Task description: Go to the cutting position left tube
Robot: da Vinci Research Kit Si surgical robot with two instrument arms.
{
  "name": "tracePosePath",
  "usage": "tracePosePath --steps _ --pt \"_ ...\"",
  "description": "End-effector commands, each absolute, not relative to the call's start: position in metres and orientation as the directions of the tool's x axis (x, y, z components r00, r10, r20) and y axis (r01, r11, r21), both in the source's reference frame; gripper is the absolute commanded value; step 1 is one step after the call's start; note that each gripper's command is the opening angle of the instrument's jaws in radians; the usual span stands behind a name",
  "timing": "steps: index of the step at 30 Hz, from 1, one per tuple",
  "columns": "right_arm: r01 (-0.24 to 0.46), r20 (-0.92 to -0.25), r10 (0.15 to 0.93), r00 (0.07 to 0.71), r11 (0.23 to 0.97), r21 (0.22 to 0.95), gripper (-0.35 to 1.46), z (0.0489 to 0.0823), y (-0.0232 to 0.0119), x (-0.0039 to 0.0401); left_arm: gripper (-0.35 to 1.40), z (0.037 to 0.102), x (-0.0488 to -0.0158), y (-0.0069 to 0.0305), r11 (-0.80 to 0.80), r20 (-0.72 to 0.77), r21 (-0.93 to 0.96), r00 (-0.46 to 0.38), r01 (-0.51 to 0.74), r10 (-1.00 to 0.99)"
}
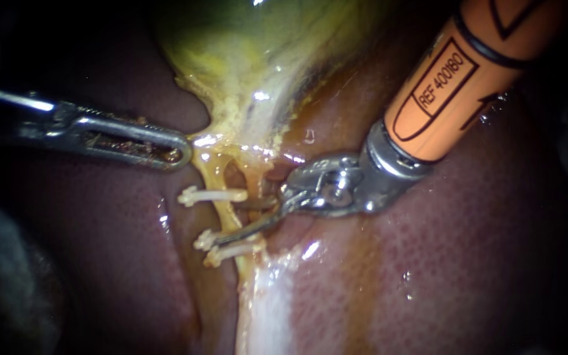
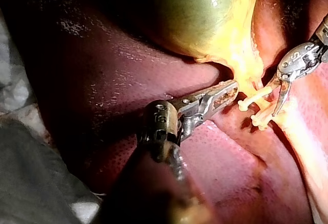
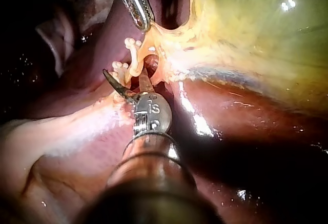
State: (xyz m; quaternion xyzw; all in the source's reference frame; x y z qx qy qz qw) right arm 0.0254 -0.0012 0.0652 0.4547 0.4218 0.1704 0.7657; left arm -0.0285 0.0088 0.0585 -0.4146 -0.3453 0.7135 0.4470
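The green-yellow gallbladder (image 1: 251, 52) narrows to two thin yellow tubes. The left tube (image 1: 223, 212) carries one pale clip (image 1: 212, 195) above and two clips (image 1: 213, 248) below. My right instrument (image 1: 228, 223), with an orange shaft and thin curved blades, stands open. One blade lies along the lower clips and the other reaches behind the tube, so the left tube sits in the gap between the clips. In the right wrist view the blades (image 3: 124, 73) spread either side of the clipped tube. My left instrument (image 1: 175, 152) is shut on yellow tissue at the gallbladder's neck, pulling it leftward.
Dark red liver (image 1: 461, 263) lies all around, wet and shiny. A pale whitish band of tissue (image 1: 271, 296) runs below the clips. The right tube (image 1: 252, 181) stands close beside the left one. Grey cloth (image 2: 31, 183) lies beyond the liver's edge.
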Motion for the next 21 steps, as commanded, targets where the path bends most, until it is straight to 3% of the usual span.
tracePosePath --steps 1,7,11,21 --pt "0.121 -0.491 0.643 0.588 0.529 0.840 1.30 0.0652 -0.0012 0.0255 -0.35 0.0585 -0.0285 0.0088 -0.362 -0.283 -0.863 -0.257 -0.351 0.924" --pt "0.104 -0.474 0.656 0.587 0.520 0.848 1.30 0.0651 -0.0013 0.0269 -0.35 0.0585 -0.0286 0.0088 -0.362 -0.283 -0.863 -0.256 -0.352 0.924" --pt "0.049 -0.455 0.691 0.562 0.521 0.852 1.30 0.0649 -0.0013 0.0280 -0.35 0.0585 -0.0286 0.0089 -0.362 -0.283 -0.863 -0.256 -0.352 0.924" --pt "0.034 -0.432 0.722 0.540 0.494 0.869 1.33 0.0645 -0.0016 0.0297 -0.35 0.0585 -0.0286 0.0089 -0.362 -0.282 -0.862 -0.258 -0.353 0.924"
